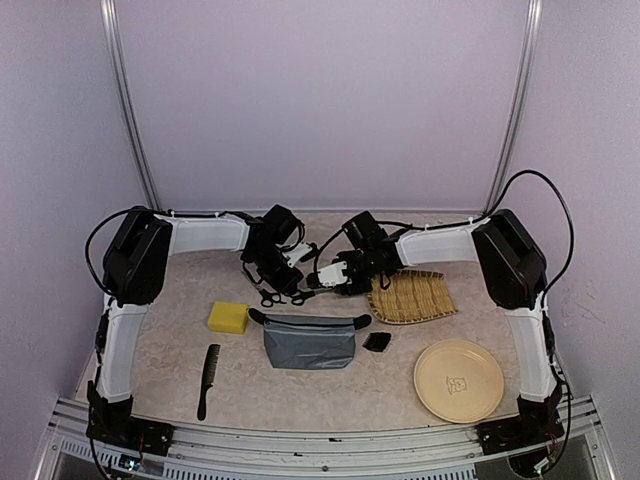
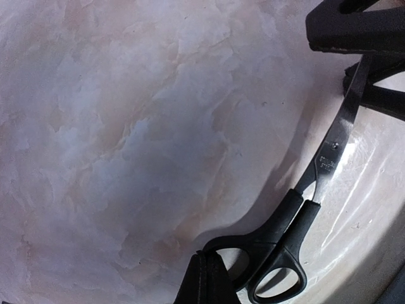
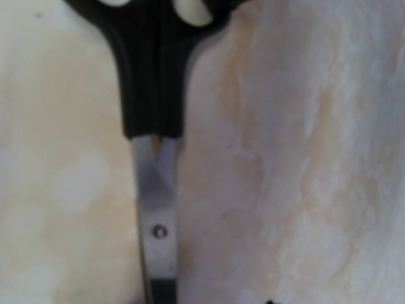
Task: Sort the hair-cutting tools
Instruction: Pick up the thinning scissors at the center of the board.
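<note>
Marbled table (image 1: 180, 370), scissors step. Just behind the pouch (image 1: 310, 343), the left pincer (image 2: 361, 63) clamps shut at the handle of the first scissors (image 2: 329, 158). The right pincer (image 1: 332, 279) faces the same scissors, its grip undeterminable. Next likely calls for a steady lift.

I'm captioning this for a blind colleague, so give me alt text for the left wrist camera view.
Black-handled scissors with silver blades run diagonally across the right side, their blade tips between the open jaws of the right gripper at top right. Behind them is a mottled pale table.
</note>
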`<action>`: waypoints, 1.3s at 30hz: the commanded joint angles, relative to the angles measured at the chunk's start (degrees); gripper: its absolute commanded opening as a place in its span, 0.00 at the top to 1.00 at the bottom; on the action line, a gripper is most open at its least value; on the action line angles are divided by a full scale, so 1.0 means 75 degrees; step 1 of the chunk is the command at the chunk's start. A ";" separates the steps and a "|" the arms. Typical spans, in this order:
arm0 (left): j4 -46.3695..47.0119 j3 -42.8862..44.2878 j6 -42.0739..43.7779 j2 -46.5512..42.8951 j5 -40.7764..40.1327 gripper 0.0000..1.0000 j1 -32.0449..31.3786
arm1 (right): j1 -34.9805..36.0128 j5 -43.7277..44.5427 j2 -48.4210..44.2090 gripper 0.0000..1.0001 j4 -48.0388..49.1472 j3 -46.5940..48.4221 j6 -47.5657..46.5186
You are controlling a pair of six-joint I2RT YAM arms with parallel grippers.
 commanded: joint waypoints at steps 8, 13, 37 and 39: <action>0.0073 -0.0230 0.0115 0.0140 0.0360 1.00 0.0316 | 0.0097 0.0073 0.0675 0.73 -0.0665 0.0053 -0.0367; 0.0104 -0.0208 0.0138 0.0176 0.0514 1.00 0.0388 | 0.0097 0.0082 0.0861 0.87 -0.0749 0.0240 -0.0217; 0.2176 -0.2499 -0.0377 -0.4192 -0.1249 0.57 -0.0250 | -0.0060 -0.0484 -0.0989 1.00 -0.0671 -0.0149 0.1492; 0.2172 -0.2681 -0.0252 -0.4614 -0.1488 0.57 -0.0587 | -0.0089 -0.0648 -0.1161 1.00 -0.0849 -0.0129 0.1715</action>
